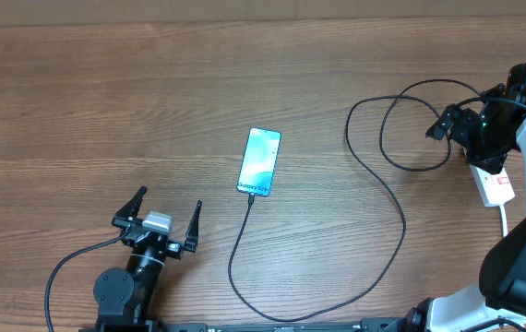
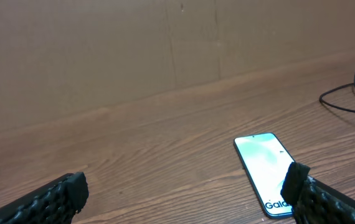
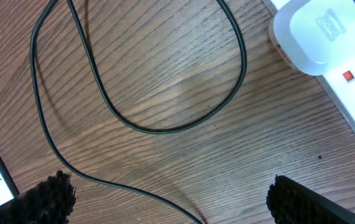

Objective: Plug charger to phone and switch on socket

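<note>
The phone (image 1: 259, 162) lies flat mid-table, teal screen up, "Galaxy S24" text at its near end. The black charger cable (image 1: 401, 221) has its tip at the phone's near end and looks joined to it; it loops along the front and up to the right. The white socket (image 1: 496, 184) lies at the right edge, partly under my right arm. My right gripper (image 1: 452, 129) is open just left of it. In the right wrist view the socket (image 3: 345, 62), its red switches and the cable loop (image 3: 165, 127) show. My left gripper (image 1: 157, 217) is open, left of the phone (image 2: 266, 165).
A white plug block (image 3: 308, 34) sits on the socket's end. The socket's thick white cord (image 1: 506, 221) runs toward the front right. A cardboard wall (image 2: 165, 50) stands along the table's far edge. A black cable from the left arm base (image 1: 60, 267) curves at front left.
</note>
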### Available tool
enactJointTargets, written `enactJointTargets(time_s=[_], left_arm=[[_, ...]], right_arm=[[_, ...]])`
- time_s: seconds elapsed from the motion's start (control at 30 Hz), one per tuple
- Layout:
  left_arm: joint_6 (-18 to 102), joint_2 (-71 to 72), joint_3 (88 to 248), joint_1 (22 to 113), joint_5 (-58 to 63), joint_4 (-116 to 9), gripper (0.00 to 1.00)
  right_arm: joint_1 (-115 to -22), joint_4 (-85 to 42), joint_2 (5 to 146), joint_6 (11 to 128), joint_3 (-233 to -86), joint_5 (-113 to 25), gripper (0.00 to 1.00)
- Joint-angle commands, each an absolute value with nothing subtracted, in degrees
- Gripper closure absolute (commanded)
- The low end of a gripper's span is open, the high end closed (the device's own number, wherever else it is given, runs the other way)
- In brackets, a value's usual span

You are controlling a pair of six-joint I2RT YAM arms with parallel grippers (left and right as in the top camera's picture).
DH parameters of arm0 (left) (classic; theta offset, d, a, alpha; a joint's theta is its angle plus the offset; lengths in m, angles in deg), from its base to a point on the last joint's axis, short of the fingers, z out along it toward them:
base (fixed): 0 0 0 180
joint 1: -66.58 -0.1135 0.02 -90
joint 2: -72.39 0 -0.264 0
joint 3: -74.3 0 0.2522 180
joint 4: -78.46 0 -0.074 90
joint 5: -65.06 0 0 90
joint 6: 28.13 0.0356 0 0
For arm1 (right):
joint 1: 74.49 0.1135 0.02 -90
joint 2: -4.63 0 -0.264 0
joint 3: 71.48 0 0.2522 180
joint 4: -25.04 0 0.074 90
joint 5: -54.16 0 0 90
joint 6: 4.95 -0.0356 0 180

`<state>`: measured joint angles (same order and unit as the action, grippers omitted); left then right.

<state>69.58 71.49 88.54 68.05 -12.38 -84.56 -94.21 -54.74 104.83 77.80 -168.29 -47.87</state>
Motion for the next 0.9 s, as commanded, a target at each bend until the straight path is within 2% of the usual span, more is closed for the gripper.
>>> enactJointTargets(time_s=[0.0,0.47,0.87], left_arm=[[70.1,72.1,88.3,68.1,-13.3,-84.5,0.0],[70.0,72.1,88.3,68.1,-13.3,-84.5,0.0],[70.0,72.1,88.3,68.1,-13.3,-84.5,0.01]], right_arm=[[-94.3,-54.6,102.6,78.3,-169.5,-47.9,0.0],[-94.3,-54.6,98.6,78.3,-169.5,-47.9,0.0],[-94.3,-54.6,83.7,78.3,-169.5,-47.9,0.0]])
